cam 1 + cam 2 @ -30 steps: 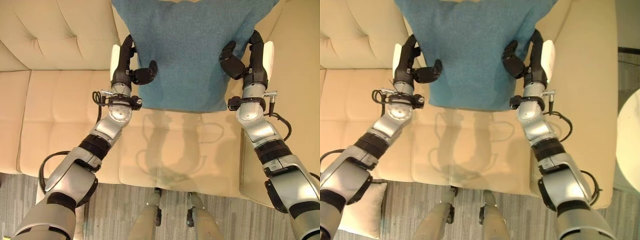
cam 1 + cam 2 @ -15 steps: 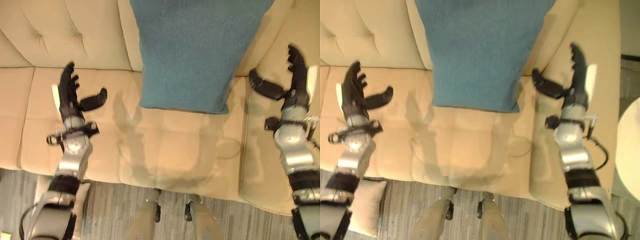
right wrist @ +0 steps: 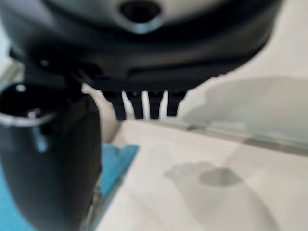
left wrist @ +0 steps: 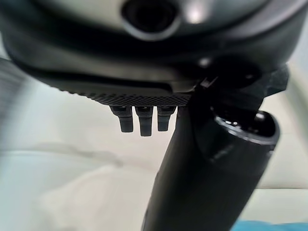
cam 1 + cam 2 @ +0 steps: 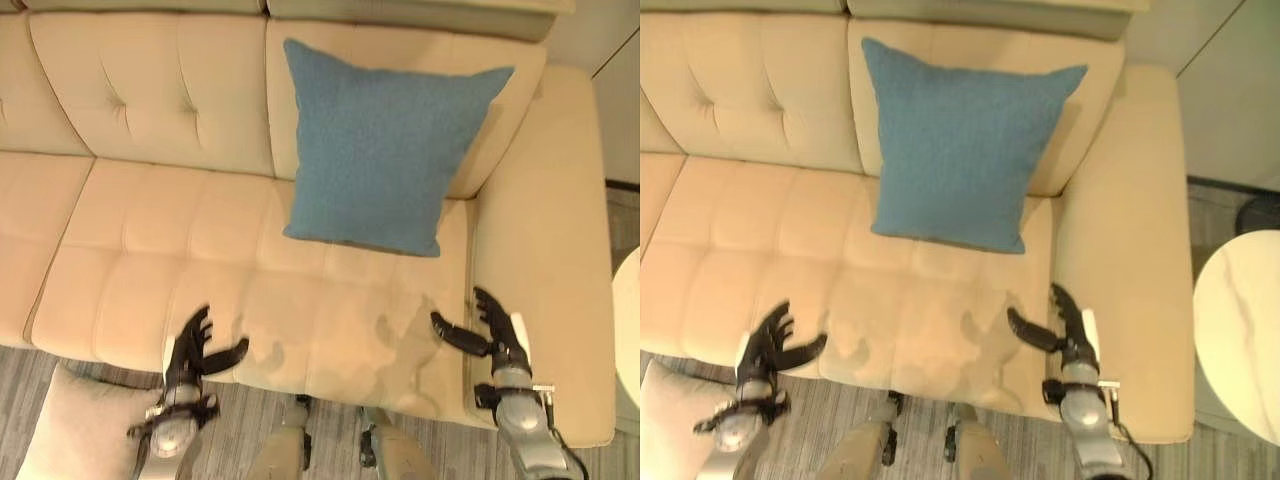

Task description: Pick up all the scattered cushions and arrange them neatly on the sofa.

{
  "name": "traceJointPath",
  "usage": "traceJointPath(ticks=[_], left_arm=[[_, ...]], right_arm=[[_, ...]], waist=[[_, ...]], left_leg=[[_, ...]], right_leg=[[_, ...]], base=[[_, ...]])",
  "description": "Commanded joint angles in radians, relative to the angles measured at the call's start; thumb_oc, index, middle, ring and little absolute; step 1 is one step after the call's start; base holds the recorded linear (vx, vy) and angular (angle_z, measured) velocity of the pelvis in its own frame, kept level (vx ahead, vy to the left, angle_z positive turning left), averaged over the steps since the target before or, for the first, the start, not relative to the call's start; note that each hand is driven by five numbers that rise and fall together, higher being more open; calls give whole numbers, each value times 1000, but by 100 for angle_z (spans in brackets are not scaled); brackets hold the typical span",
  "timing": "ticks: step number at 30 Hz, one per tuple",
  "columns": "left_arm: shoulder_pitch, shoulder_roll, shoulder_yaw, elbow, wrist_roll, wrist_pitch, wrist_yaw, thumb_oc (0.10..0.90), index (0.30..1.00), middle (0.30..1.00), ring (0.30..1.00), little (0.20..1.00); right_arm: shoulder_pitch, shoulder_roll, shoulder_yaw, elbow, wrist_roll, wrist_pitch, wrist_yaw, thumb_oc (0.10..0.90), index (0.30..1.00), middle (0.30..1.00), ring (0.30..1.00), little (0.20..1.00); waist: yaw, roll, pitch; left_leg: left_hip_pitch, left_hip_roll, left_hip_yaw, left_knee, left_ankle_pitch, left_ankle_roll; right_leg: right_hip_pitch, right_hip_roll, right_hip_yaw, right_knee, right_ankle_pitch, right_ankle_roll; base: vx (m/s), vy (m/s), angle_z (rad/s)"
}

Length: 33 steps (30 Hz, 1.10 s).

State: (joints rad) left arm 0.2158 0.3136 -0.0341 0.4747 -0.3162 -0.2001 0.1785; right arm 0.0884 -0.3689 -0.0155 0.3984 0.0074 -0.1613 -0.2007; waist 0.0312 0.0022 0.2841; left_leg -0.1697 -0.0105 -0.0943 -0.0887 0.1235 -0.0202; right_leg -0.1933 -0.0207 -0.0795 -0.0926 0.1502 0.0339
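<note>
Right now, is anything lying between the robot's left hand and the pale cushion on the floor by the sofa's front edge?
Nothing visible. The open left hand hovers over the cream sofa's front edge, and the beige cushion lies on the grey floor just beside it. The blue square cushion already leans against the backrest, apart.

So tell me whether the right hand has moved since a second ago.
Yes. The right hand was clamped on the blue cushion's edge; now it is open and apart from it, pulled back to the sofa's front edge by the armrest.
</note>
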Motion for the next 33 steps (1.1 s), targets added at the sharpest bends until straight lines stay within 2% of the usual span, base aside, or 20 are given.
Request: traceJointPath(ticks=[1,3,4,5,8,13,14,17,18,20,21,23,25,26,27,28,30,31,32,33], left_arm=[[-13,13,21,70,45,-36,-46,800,900,900,900,900],[-8,-15,2,221,87,-15,-62,800,900,900,900,900],[-9,-16,2,221,87,-15,-62,800,900,900,900,900],[-18,-30,-6,313,112,-7,-65,800,900,900,900,900],[-38,-43,-24,421,152,0,-60,800,900,900,900,900],[-65,-42,-34,484,171,2,-49,800,900,900,900,900],[-79,-39,-35,493,173,1,-43,800,900,900,900,900],[-87,-37,-34,500,174,0,-37,800,900,900,900,900],[-102,-30,-33,498,168,-3,-26,800,900,900,900,900],[-132,-20,-45,513,165,-4,-8,800,900,900,900,900],[-132,-20,-45,513,165,-4,-8,800,900,900,900,900],[-152,-14,-55,508,169,0,1,800,900,900,900,900],[-154,-13,-60,505,170,-1,4,800,900,900,900,900],[-154,-13,-60,505,170,-1,4,800,900,900,900,900],[-156,-10,-63,496,168,-1,5,800,900,900,900,900],[-156,-15,-70,492,170,-2,12,800,900,900,900,900],[-171,-20,-72,497,158,-2,14,800,900,900,900,900],[-173,-24,-75,501,154,-2,12,800,900,900,900,900],[-186,-34,-86,491,143,0,14,800,900,900,900,900],[-192,-47,-98,494,142,0,17,800,900,900,900,900]], right_arm=[[0,-44,1,14,-7,-70,20,800,900,900,900,900],[5,-19,33,109,-7,-61,35,800,900,900,900,900],[5,-19,33,109,-7,-61,35,800,900,900,900,900],[8,-7,57,160,-20,-53,39,800,900,900,900,900],[4,18,86,252,-18,-44,40,800,900,900,900,900],[-15,46,113,372,-8,-25,39,800,900,900,900,900],[-31,52,130,404,-17,-14,34,800,900,900,900,900],[-38,55,136,412,-18,-11,33,800,900,900,900,900],[-61,57,147,441,-21,-4,29,800,900,900,900,900],[-88,62,150,458,-4,-1,15,800,900,900,900,900],[-89,62,150,459,-4,-2,15,800,900,900,900,900],[-87,68,139,467,21,2,11,800,900,900,900,900],[-79,72,135,464,30,-1,7,800,900,900,900,900],[-79,72,134,464,30,-1,7,800,900,900,900,900],[-69,77,125,455,44,-3,4,800,900,900,900,900],[-76,74,132,460,45,-3,6,800,900,900,900,900],[-100,64,149,467,45,-4,4,800,900,900,900,900],[-105,60,153,463,48,-3,3,800,900,900,900,900],[-119,40,160,449,43,-6,-4,800,900,900,900,900],[-125,17,163,447,34,-7,-13,800,900,900,900,900]], waist=[[29,-13,-152],[33,-14,-168],[33,-14,-168],[34,-14,-182],[37,-18,-193],[50,-27,-190],[61,-29,-176],[64,-29,-170],[68,-26,-150],[67,-17,-130],[67,-18,-130],[69,-15,-142],[69,-19,-147],[69,-18,-151],[74,-28,-165],[82,-34,-167],[98,-37,-167],[103,-33,-165],[98,-14,-142],[89,-1,-121]], left_leg=[[55,-4,21,1,-117,6],[89,-9,28,1,-125,12],[89,-9,28,1,-125,12],[107,-12,31,1,-131,16],[130,-19,30,1,-141,24],[139,-29,34,10,-151,38],[142,-34,34,19,-153,48],[146,-34,36,21,-154,52],[147,-34,35,28,-152,57],[119,-31,9,53,-134,61],[118,-32,9,54,-135,62],[69,-40,-31,69,-108,58],[52,-50,-52,72,-97,55],[49,-48,-52,73,-97,55],[15,-56,-78,80,-81,45],[-1,-60,-91,76,-66,37],[-42,-60,-91,71,-33,21],[-63,-53,-94,68,-11,8],[-107,-44,-108,54,46,-34],[-128,-47,-109,26,54,-45]], right_leg=[[120,-13,-48,15,-167,68],[148,-22,-48,22,-170,73],[148,-22,-48,22,-170,73],[159,-29,-48,28,-170,77],[170,-38,-42,35,-168,83],[158,-50,-35,65,-163,93],[141,-62,-39,112,-166,99],[130,-69,-41,138,-168,102],[105,-81,-45,197,-173,110],[80,-66,8,306,-212,108],[78,-67,8,310,-215,108],[99,-40,79,410,-251,91],[110,-32,109,446,-258,89],[107,-30,110,444,-255,89],[145,-26,148,424,-268,83],[186,-20,156,364,-306,68],[220,-9,150,261,-331,50],[227,4,150,225,-347,36],[213,45,158,186,-339,12],[204,64,133,152,-318,2]], base=[[5,62,-14],[-10,113,-3],[-26,133,-4],[-35,105,-6],[-46,115,-4],[-102,77,-5],[-118,48,-11],[-132,38,-12],[-287,5,-30],[-300,-12,-17],[-143,-21,19],[-202,-80,48],[-131,-93,61],[-173,-179,71],[-166,-201,69],[-238,-270,70],[-228,-235,49],[-393,-313,25],[-508,-358,106],[-543,-327,124]])
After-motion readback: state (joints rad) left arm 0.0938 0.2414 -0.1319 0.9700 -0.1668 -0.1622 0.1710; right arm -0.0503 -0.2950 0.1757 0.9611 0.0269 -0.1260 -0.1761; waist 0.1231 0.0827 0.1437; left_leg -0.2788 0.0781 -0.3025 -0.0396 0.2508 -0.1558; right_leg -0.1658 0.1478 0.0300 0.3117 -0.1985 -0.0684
